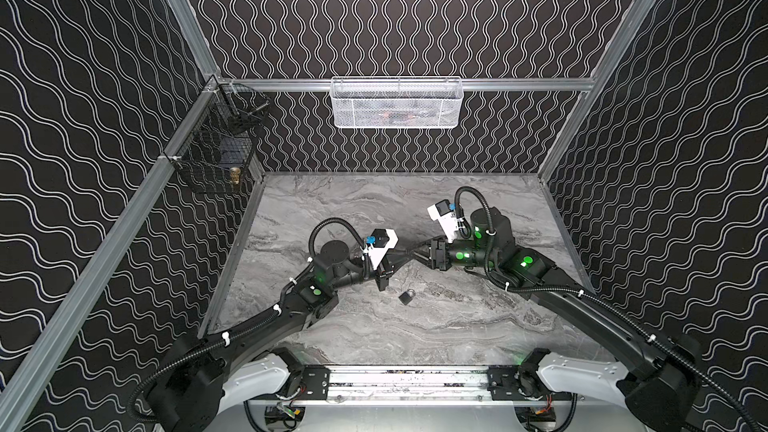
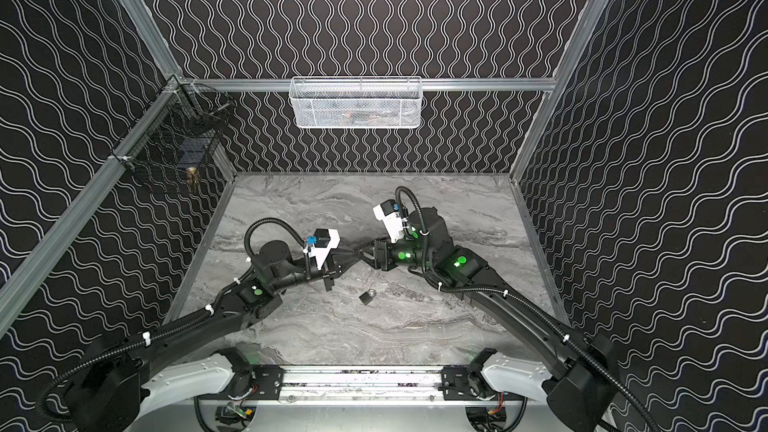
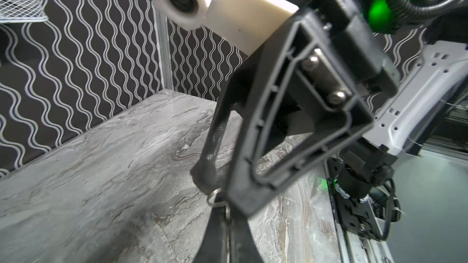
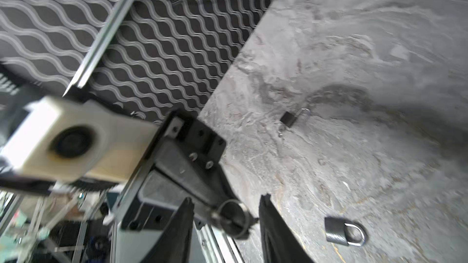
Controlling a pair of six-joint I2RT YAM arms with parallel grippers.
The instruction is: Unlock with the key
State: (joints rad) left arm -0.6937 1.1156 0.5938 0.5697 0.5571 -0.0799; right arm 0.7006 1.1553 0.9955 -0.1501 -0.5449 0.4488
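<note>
Grippers meet tip to tip over the middle of the marble top, both held clear of it. L gripper is pinched tight on the key ring; key blade itself isn't visible. R gripper has its fingers spread, one each side of the ring; contact can't be told. Padlock lies flat on the marble just near of the tips, shackle looks closed, nothing touching it.
</note>
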